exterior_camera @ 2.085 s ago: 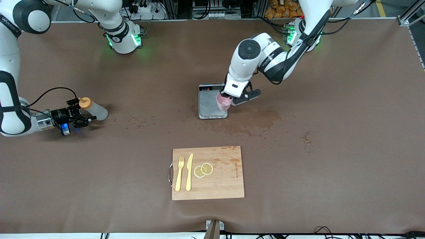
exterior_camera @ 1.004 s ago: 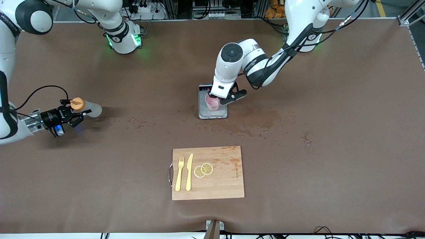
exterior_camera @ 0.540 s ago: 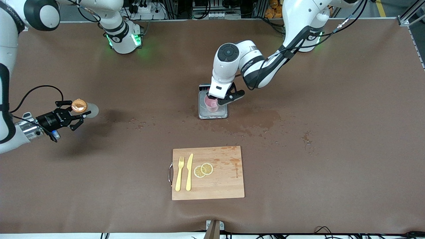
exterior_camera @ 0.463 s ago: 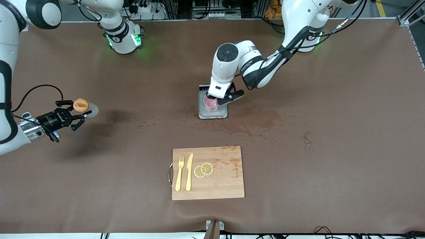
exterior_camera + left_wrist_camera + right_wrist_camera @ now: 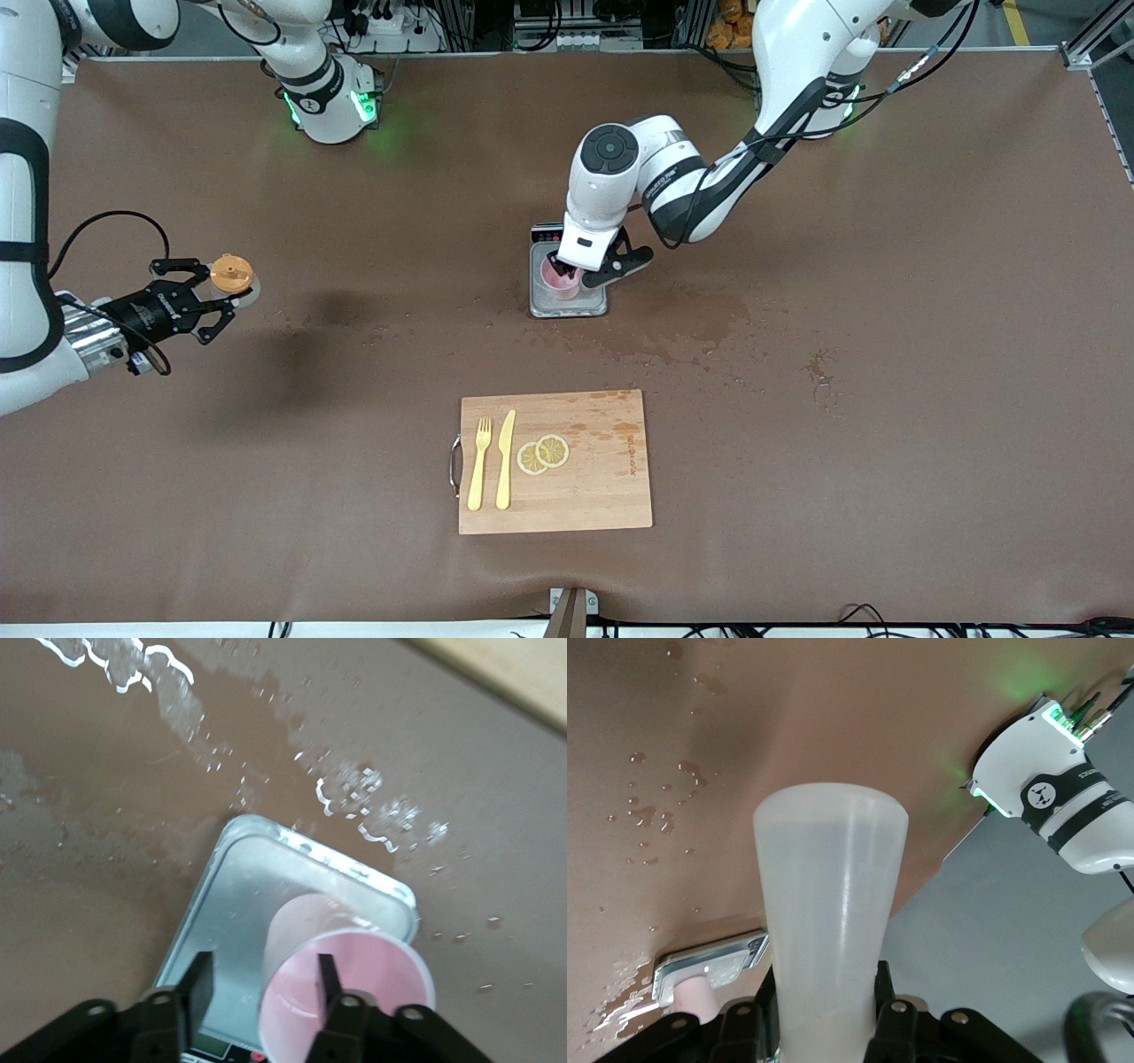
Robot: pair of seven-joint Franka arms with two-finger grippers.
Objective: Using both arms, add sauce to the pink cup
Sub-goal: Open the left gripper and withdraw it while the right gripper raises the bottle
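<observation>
I see the pale-pink plastic cup (image 5: 563,280) on the small metal scale (image 5: 568,304); my left hand (image 5: 567,271) straddles its rim, fingers parted; my right hand (image 5: 202,301) grips the translucent orange-capped sauce bottle (image 5: 234,277) above the tabletop (image 5: 886,354); withdrawing carelessly could tip the cup.

Scale (image 5: 568,306), board (image 5: 602,496), fork (image 5: 479,465), knife (image 5: 505,459)

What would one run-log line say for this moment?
left jaws: open, astride rim of pale-pink plastic cup on silver scale | right jaws: shut on translucent orange-capped squeeze bottle, held above brown table
</observation>
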